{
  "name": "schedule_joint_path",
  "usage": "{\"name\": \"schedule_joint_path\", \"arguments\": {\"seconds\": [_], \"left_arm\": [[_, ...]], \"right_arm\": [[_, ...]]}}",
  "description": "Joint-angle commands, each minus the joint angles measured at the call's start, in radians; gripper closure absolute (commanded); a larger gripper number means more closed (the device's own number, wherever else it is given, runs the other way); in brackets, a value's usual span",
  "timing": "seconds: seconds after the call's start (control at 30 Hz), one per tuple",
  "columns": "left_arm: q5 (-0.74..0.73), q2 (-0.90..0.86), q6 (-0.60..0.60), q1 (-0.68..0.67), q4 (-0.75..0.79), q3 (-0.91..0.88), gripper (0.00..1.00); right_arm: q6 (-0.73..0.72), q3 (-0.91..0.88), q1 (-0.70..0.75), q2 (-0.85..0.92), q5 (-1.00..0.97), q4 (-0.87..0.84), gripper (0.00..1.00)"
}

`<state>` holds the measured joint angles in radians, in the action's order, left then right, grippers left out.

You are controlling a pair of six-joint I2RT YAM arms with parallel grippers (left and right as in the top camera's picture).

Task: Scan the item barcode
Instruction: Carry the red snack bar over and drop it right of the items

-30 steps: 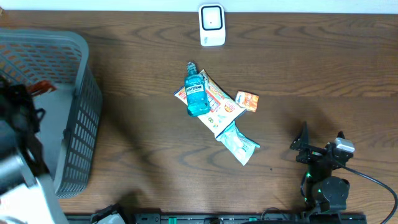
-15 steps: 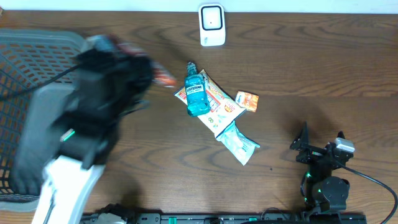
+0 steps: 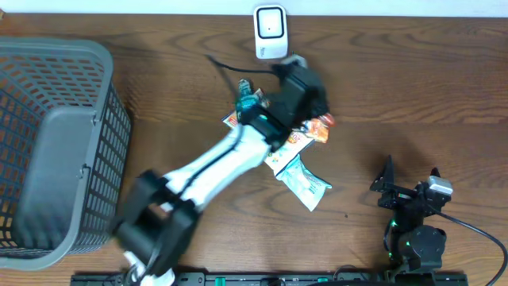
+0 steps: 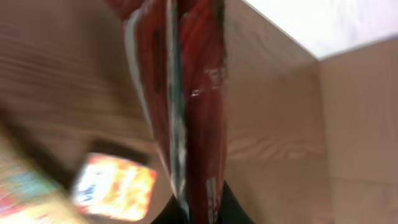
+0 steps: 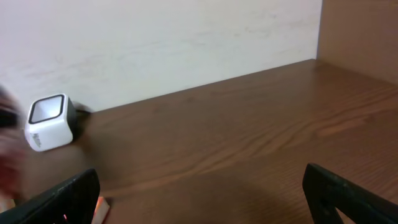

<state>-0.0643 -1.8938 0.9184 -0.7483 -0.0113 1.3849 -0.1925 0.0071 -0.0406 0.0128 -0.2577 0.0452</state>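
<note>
The brown wooden desk [image 3: 413, 95] fills the overhead view, and at its left end stands a big grey slatted basket [image 3: 107, 151]. The left arm [image 3: 214, 163] reaches from the near edge diagonally up across the middle of the desk, covering part of a loose pile of goods. The left end effector [image 4: 198, 208] is clamped tight on the lower edge of a red packet [image 4: 193, 93], which stands up between the fingers above the desk, over the right side of the pile and a little in front of the white scanner [image 3: 270, 32] at the far edge (the wrist view is blurred, so no print or barcode can be read). At the near right the right end effector [image 3: 411, 179] sits apart from everything, spread wide with nothing between its fingers. In the pile lie a pale pouch [image 3: 305, 183], a printed snack bag [image 3: 287, 144], a teal mouthwash bottle [image 3: 249, 102] half hidden by the arm, and a small orange box [image 4: 115, 186] just beside the red packet.
</note>
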Motion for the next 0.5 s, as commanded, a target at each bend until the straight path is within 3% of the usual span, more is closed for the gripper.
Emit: {"name": "schedule_joint_path", "arguments": {"seconds": [0.0,0.1,0.33,0.37,0.4,0.47], "left_arm": [[-0.006,-0.096,-0.016,-0.039,0.105,0.006,0.92],[-0.006,-0.174,-0.016,-0.056,0.179,0.006,0.92],[-0.007,-0.251,0.044,-0.058,0.185,0.006,0.90],[-0.006,-0.251,0.044,-0.058,0.185,0.006,0.83],[-0.002,-0.251,0.043,-0.058,0.185,0.007,0.63],[-0.003,-0.242,0.026,-0.051,0.185,0.007,0.35]], "right_arm": [[0.014,-0.002,-0.003,-0.003,0.002,0.004,0.01],[0.014,-0.002,-0.003,-0.003,0.002,0.004,0.01],[0.014,-0.002,-0.003,-0.003,0.002,0.004,0.01],[0.014,-0.002,-0.003,-0.003,0.002,0.004,0.01],[0.014,-0.002,-0.003,-0.003,0.002,0.004,0.01],[0.014,-0.002,-0.003,-0.003,0.002,0.004,0.01]]}}
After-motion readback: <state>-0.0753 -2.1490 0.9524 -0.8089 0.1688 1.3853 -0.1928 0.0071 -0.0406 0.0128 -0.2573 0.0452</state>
